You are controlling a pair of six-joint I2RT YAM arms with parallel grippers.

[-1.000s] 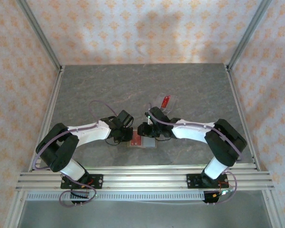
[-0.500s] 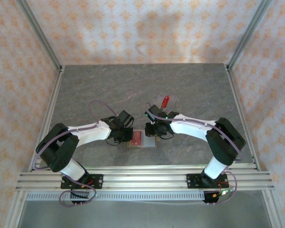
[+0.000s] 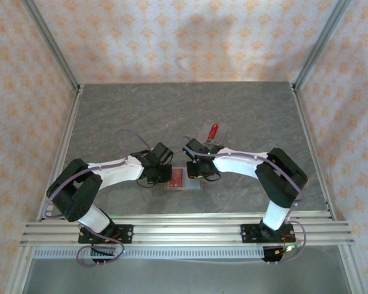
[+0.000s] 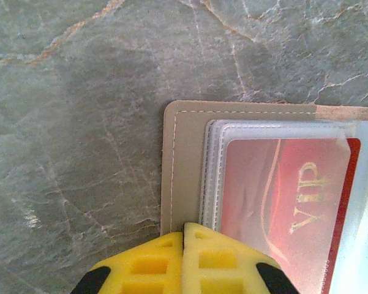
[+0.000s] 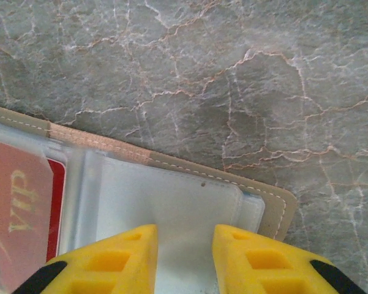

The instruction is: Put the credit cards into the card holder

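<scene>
One card [image 4: 281, 202], red with gold "VIP" lettering, lies flat inside a clear sleeve [image 4: 215, 177] on the open holder [image 4: 184, 159]. It sits just ahead of the left tool [image 4: 184, 236] and to the right of its tips.
- Holder: spread open and flat on the table [image 4: 79, 122], pale inside, olive-brown border with light stitching. From above it lies between the two tools, with each tool over one half.
- Left tool: yellow fingers [image 4: 147, 263] pressed together with only a seam between them. The tips are over the holder's bare border, at the edge of the sleeve stack. Whether they press down on it cannot be told.
- Holder corner on this side: rounded, ahead of the left tool and slightly to its left. Bare table lies beyond it.
- Right tool [image 5: 182, 236]: fingers spread part-way with a clear gap. Nothing is pinched, and only pale sleeve material shows between the tips. The tips are over the holder's other half, but contact cannot be told.
- From the right tool, the VIP card is off to the left, past the holder's fold. The holder's far rounded corner is ahead and to the right of the tips, just beside them.
- Second card [image 3: 214, 130]: red, standing tilted in a clear rack [image 3: 222, 131]. From above it is well beyond the right tool, on the far side of that arm's wrist and apart from the holder.
- Table: grey veined stone pattern, bare on all sides of the holder near both tools.
</scene>
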